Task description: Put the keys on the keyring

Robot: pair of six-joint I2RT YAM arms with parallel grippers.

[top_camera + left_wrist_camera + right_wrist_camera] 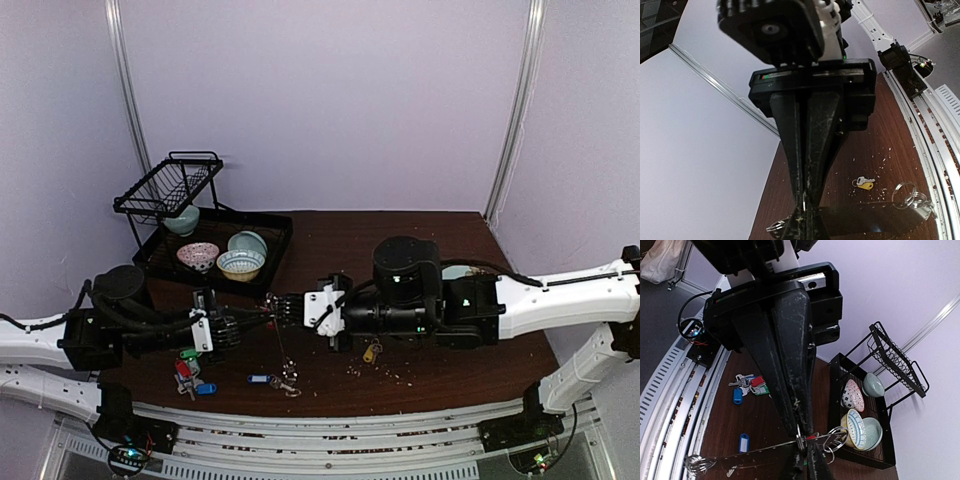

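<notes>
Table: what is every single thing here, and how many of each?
table: one, dark brown, under everything
dish rack: one, black, back left
bowls: four, two pale green and two patterned, in the rack
keys: five, tags green, red, two blue, yellow, loose near the front
crumbs: many, pale, front of table
keyring: one, silver-grey, pinched between both grippers
left gripper: one, black, shut on the keyring
right gripper: one, black, shut on the keyring

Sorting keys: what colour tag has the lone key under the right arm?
Yellow tag; left wrist view shows it best.
</notes>
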